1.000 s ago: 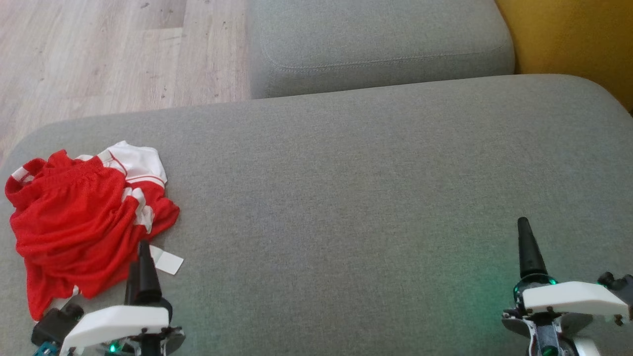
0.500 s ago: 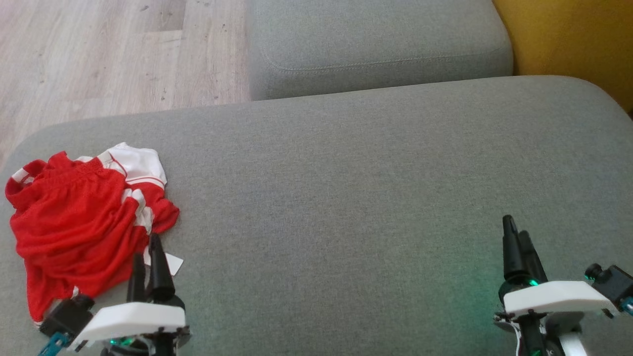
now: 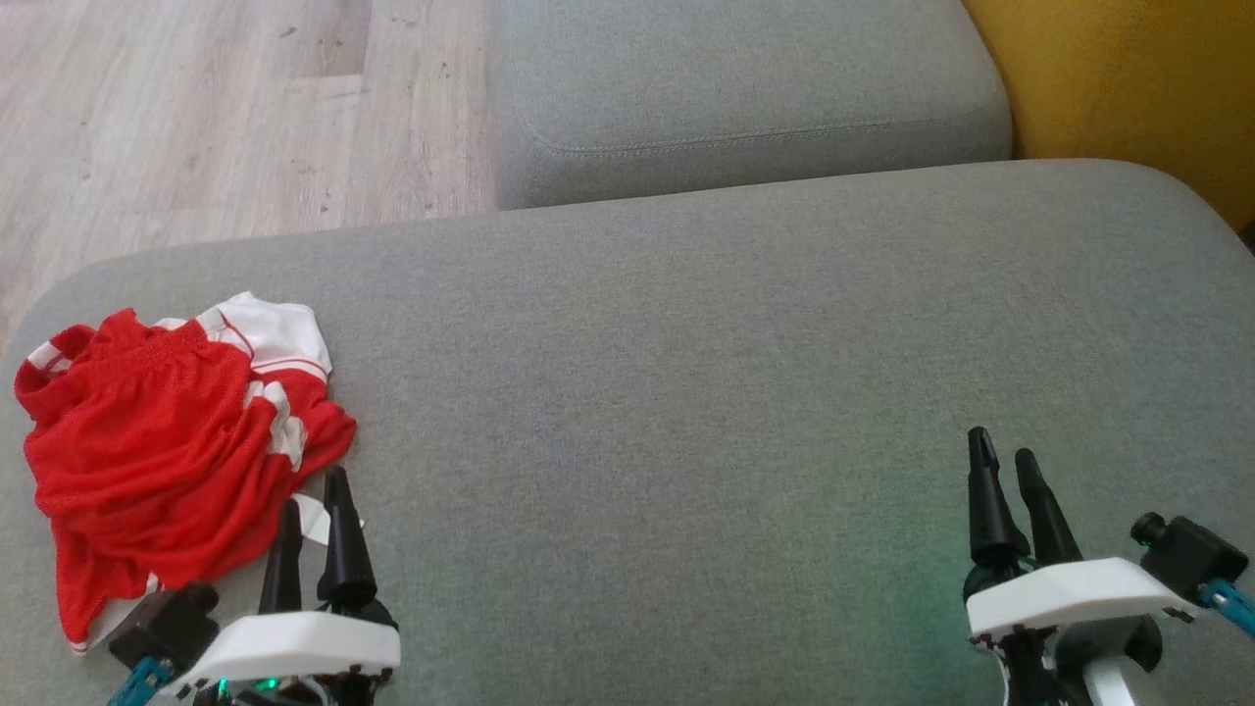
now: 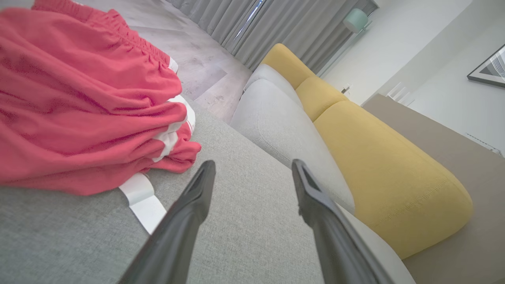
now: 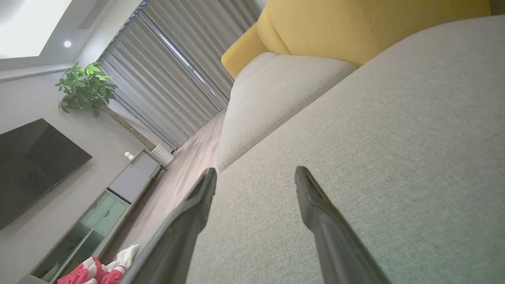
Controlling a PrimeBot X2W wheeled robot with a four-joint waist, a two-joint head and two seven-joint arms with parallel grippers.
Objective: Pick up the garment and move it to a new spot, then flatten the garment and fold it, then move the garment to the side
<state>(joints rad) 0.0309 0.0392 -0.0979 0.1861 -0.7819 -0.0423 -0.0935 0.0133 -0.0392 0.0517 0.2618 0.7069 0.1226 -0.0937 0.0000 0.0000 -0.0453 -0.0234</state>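
Left gripper [image 3: 314, 493] wide open, empty, just right of red garment [image 3: 167, 441]; in your head view fingers partly hide white tag [image 4: 141, 197]. Right gripper [image 3: 1001, 448] open, empty.

- sofa seat [image 3: 686, 392]: grey woven upholstery, broad and flat, with rounded far corners. The left jaws and the right jaws both stand over its near edge.
- garment [image 3: 157, 441]: red mesh with white panels and stripes, crumpled in a heap directly on the seat. It lies just ahead and to the left of the left jaws, well apart from the right jaws.
- label [image 4: 144, 201]: white strip trailing from the garment's near edge, flat on the seat, just beside the tips of the left jaws.
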